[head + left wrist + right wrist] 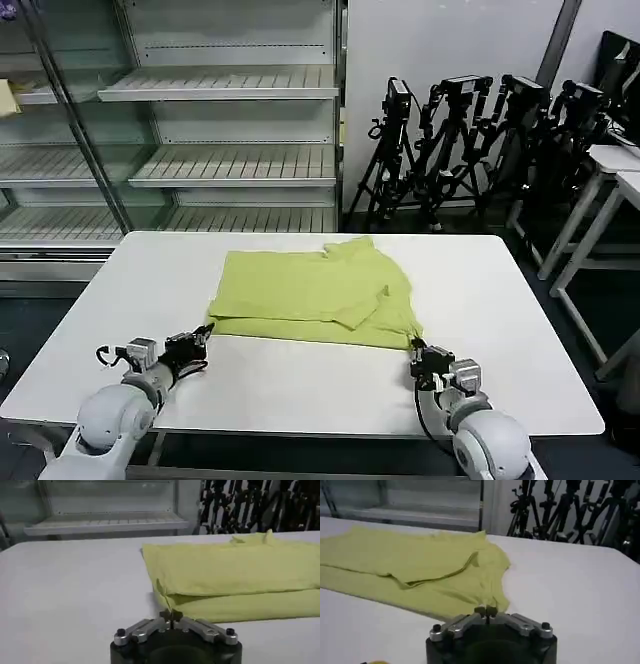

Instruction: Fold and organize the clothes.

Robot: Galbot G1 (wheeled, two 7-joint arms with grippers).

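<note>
The clothes are one lime-green T-shirt (315, 295), folded over on itself and lying across the middle of the white table (300, 385). My left gripper (205, 331) is at the shirt's near left corner, shut on a thin peak of its fabric (162, 591). My right gripper (417, 348) is at the near right corner, shut on the shirt's edge (492, 602). In the left wrist view the folded layers (240, 580) stretch away from my gripper (170, 615). The right wrist view shows a creased sleeve (440, 575) beyond the right gripper (486, 612).
Empty metal shelving (225, 150) stands behind the table on the left. Several black camera tripods (470, 140) lean at the back right. Another white table (615, 175) sits at the far right. Bare tabletop lies between my two arms along the near edge.
</note>
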